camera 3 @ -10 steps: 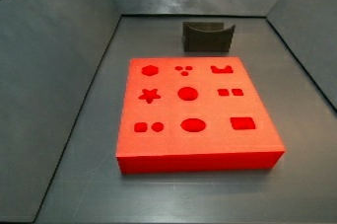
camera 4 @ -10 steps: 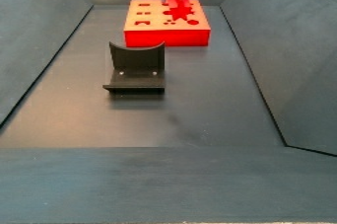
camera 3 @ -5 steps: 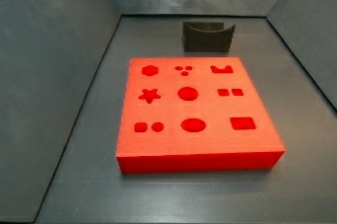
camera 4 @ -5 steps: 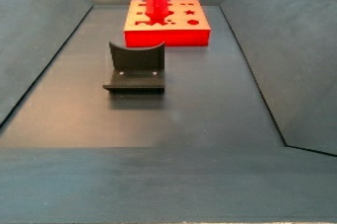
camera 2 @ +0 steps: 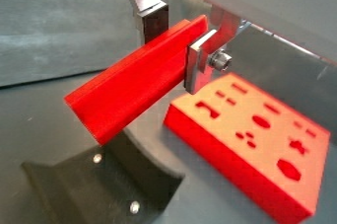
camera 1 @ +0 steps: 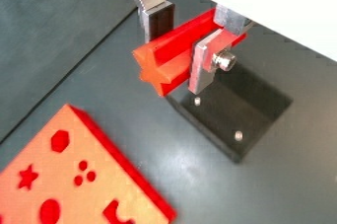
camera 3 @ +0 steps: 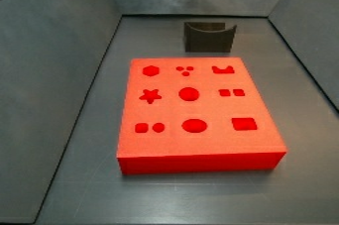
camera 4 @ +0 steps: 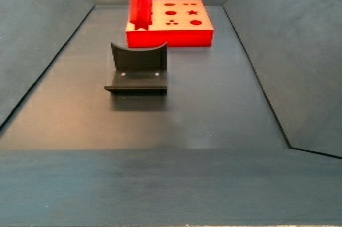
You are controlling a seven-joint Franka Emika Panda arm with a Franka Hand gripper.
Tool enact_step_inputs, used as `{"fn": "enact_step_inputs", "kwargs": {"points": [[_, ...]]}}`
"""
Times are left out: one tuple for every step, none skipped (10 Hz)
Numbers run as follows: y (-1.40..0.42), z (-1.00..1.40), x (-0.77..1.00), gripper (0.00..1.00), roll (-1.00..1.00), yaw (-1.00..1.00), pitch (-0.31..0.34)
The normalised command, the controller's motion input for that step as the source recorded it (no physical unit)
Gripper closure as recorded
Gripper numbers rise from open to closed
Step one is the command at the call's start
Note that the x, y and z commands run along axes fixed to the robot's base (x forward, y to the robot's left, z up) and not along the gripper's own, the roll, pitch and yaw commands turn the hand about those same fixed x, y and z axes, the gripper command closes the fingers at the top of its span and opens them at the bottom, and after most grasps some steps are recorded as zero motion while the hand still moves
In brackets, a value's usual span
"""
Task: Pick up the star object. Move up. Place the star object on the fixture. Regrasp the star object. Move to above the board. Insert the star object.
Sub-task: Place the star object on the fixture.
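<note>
Gripping the star object (camera 1: 176, 54) near one end, the gripper (camera 1: 184, 38) has both silver fingers (camera 1: 208, 58) clamped on it in both wrist views; the fixture (camera 1: 237, 111) sits on the floor below the fingers, the board (camera 2: 250, 141) lies off to one side

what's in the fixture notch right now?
Nothing visible. The fixture notch looks empty in both side views. The star object is clamped in the end effector, held above the floor. The fixture's far side is hidden.
</note>
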Motion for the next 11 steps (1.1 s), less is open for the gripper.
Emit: {"fn": "enact_step_inputs", "kwargs": {"points": [[0.05, -0.01, 0.16, 1.00, -0.78, -0.14, 0.025], [0.05, -0.01, 0.08, 1.00, -0.62, -0.11, 0.019], [0.05, -0.01, 0.05, 1.00, -0.51, -0.10, 0.004], [0.03, -0.01, 0.05, 1.00, -0.25, -0.08, -0.012], [0.13, -1.00, 0.12, 1.00, -1.00, -0.09, 0.202], [0.14, -1.00, 0.13, 1.00, -1.00, -0.10, 0.202], [0.14, -1.00, 0.14, 1.00, -1.00, -0.14, 0.227], [0.14, -1.00, 0.16, 1.00, -0.83, -0.17, 0.202], [0.14, -1.00, 0.16, 1.00, -0.73, -0.19, 0.173], [0.15, -1.00, 0.16, 1.00, -0.52, -0.21, 0.109], [0.15, -1.00, 0.17, 1.00, -0.37, -0.21, 0.073]]}}
